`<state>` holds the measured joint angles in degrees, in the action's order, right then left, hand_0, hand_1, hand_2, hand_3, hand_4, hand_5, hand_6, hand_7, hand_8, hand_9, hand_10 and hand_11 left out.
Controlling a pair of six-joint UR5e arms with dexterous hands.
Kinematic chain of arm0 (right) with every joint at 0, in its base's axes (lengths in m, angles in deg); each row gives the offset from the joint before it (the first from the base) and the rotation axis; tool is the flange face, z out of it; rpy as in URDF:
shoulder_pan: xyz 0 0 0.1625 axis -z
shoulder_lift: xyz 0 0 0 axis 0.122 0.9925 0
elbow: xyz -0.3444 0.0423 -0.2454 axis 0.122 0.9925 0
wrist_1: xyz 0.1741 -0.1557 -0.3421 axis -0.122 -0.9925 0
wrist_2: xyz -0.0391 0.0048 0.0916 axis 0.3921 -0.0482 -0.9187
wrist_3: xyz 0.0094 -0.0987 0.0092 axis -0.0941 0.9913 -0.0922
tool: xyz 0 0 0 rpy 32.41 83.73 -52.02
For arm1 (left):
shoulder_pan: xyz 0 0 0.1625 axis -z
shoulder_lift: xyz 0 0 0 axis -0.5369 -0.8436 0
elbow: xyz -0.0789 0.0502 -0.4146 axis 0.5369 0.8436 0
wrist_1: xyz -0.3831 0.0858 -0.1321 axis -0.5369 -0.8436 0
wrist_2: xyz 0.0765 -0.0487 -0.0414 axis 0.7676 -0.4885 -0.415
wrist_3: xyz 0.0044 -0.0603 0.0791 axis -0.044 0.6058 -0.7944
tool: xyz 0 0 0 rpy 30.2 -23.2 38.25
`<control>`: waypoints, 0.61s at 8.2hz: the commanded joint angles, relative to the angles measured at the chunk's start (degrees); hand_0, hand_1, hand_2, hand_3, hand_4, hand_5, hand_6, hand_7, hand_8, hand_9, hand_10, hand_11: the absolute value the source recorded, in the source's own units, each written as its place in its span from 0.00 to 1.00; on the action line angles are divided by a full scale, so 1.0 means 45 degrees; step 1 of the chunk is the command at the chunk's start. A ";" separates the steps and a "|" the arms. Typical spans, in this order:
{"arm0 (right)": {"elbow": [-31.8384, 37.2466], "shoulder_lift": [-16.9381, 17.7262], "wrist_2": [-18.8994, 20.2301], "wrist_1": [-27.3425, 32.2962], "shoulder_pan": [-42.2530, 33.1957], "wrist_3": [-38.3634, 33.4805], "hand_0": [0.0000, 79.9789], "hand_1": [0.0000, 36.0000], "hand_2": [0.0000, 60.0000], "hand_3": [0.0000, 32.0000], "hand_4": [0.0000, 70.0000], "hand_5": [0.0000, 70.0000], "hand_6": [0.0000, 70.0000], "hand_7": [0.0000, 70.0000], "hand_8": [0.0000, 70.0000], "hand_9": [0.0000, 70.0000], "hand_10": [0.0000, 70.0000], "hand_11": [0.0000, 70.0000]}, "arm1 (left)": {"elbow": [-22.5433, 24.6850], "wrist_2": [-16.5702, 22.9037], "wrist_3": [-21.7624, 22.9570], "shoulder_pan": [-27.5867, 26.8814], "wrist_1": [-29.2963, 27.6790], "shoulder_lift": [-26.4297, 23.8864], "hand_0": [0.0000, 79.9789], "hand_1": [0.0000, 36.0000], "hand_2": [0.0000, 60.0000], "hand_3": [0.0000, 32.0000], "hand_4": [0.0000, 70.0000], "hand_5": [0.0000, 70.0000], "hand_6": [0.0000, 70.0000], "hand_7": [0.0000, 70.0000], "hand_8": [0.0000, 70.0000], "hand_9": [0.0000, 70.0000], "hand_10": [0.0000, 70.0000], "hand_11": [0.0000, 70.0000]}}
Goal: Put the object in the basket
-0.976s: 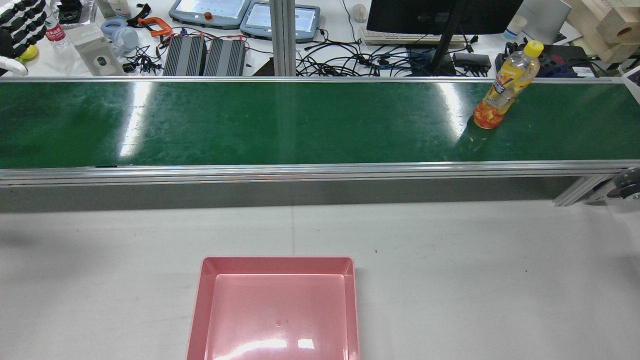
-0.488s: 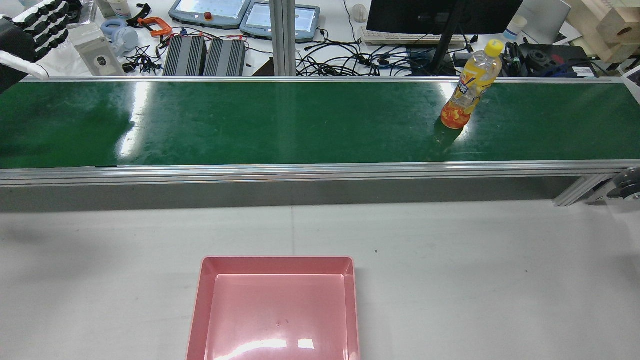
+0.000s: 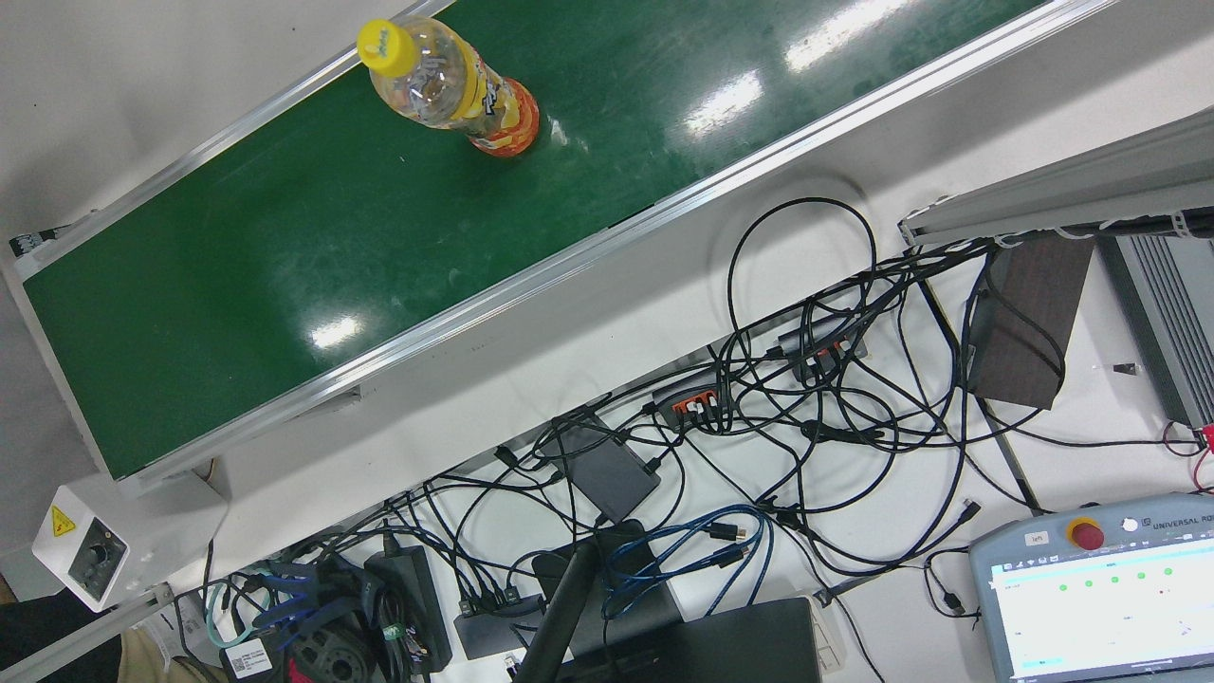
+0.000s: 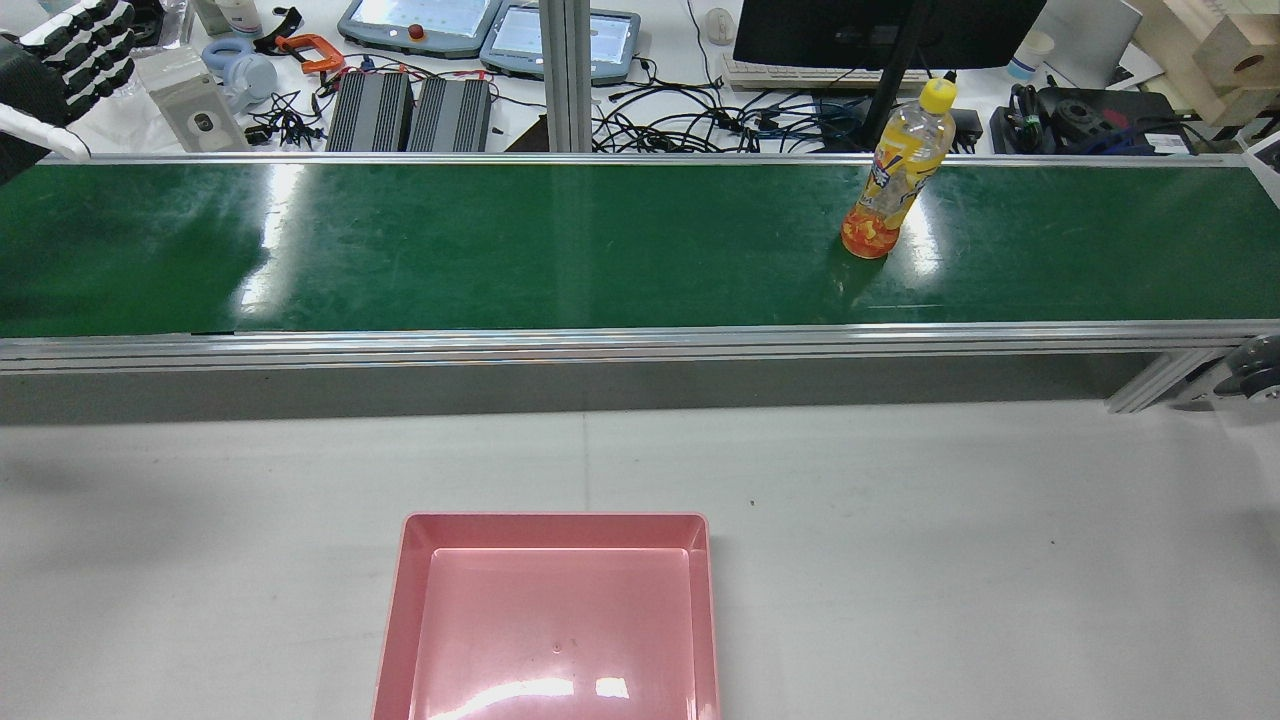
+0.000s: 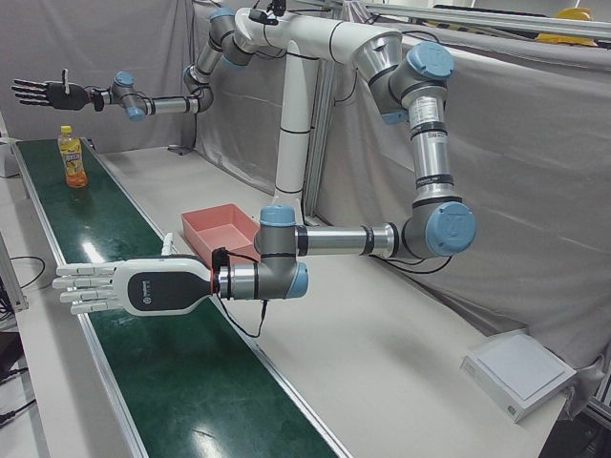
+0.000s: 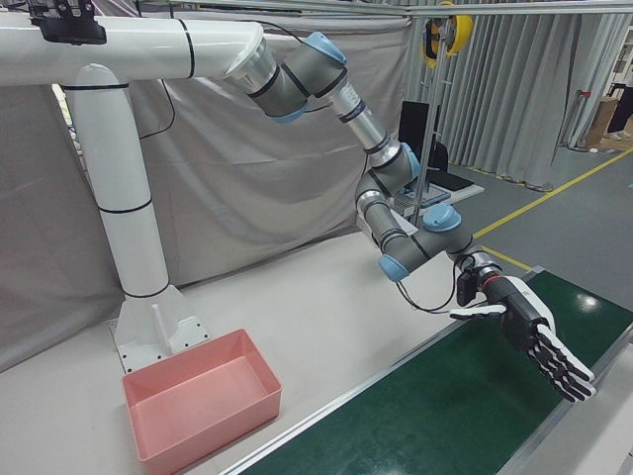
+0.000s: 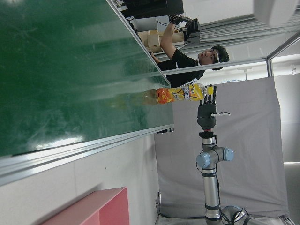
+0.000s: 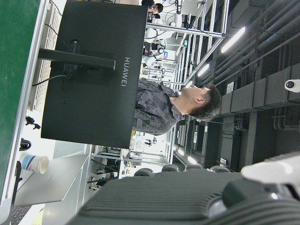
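A bottle of orange drink with a yellow cap (image 4: 895, 175) stands upright on the right part of the green conveyor belt (image 4: 500, 250). It also shows in the front view (image 3: 455, 81), the left-front view (image 5: 70, 157) and the left hand view (image 7: 180, 93). The pink basket (image 4: 555, 519) sits empty on the white table, near the front middle. My left hand (image 4: 60, 60) is open and empty over the belt's far left end, far from the bottle. It shows too in the side views (image 5: 124, 291) (image 6: 524, 332). My right hand (image 5: 43, 93) is open, raised above and beyond the bottle.
Past the belt lies a desk with tangled cables (image 4: 760, 120), a monitor (image 4: 880, 30) and teach pendants (image 4: 420, 25). A person (image 8: 173, 105) stands on that side. The white table (image 4: 950, 560) lies between the belt and the basket.
The bottle has travelled left along the belt while staying upright. My left hand has shifted slightly at the belt's left end and stays open.
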<state>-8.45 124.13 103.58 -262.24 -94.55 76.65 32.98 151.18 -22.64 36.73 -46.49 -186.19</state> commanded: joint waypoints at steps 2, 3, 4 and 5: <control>0.0000 -0.0001 0.0001 0.0002 0.0000 0.0000 0.00 0.00 0.00 0.00 0.00 0.00 0.00 0.00 0.00 0.00 0.00 0.00 | 0.0084 0.0000 0.0000 -0.0047 -0.0118 0.0196 0.77 0.30 0.00 0.00 0.00 0.01 0.00 0.00 0.00 0.00 0.00 0.00; 0.0000 -0.0001 0.0001 0.0002 0.0000 0.0000 0.00 0.00 0.00 0.00 0.00 0.00 0.00 0.00 0.00 0.00 0.00 0.00 | -0.0032 -0.0019 0.0000 -0.0086 -0.0080 0.0080 0.77 0.30 0.00 0.00 0.00 0.02 0.00 0.00 0.00 0.00 0.00 0.00; 0.0000 -0.0001 0.0001 0.0002 0.0000 0.0019 0.00 0.00 0.00 0.00 0.00 0.00 0.00 0.00 0.00 0.00 0.00 0.00 | -0.0033 -0.0019 0.0000 -0.0164 -0.0041 0.0079 0.76 0.29 0.00 0.00 0.00 0.03 0.00 0.00 0.00 0.00 0.00 0.00; 0.0000 -0.0001 0.0001 0.0002 0.0000 0.0019 0.00 0.00 0.00 0.00 0.00 0.00 0.00 0.00 0.00 0.00 0.00 0.00 | -0.0323 -0.0058 -0.0019 -0.0358 -0.0253 0.0079 0.77 0.30 0.00 0.00 0.00 0.03 0.00 0.00 0.00 0.00 0.00 0.00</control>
<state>-8.45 124.12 103.58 -262.23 -94.55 76.68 32.97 151.12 -22.64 36.26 -46.81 -185.69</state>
